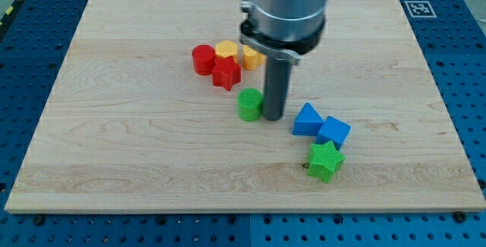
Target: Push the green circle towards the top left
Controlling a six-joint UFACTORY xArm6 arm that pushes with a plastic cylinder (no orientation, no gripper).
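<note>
You are looking at the green circle [248, 103] sitting a little below the board's middle, just at 9 o'clock of my tip [273, 117] and touching it or nearly so; the gap is too fine to tell. It is looking like a small, light, rigid puck with a ribbed side, so you should expect it to be sliding easily over the smooth wooden board [114, 125] and to be rolling off a round rod if the push is going off-centre. There is nothing to take hold of: I am carrying no pincer, only a straight rod, so there is no spread or pinch to report. The contact side should be its 4 to 5 o'clock flank, and right now my tip is standing more at its 3 o'clock, so in my judgement it needs to be dropping slightly lower before driving.

Moving outward, the red star [226, 73] is lying at 11 o'clock of the circle, close by, with the red cylinder [203, 59] and two yellow blocks [226, 49] beyond it. That cluster is sitting in the push line, so you may be shoving them along. At 4 o'clock, apart, two blue blocks [307, 119] and a green star [325, 161] are resting.
</note>
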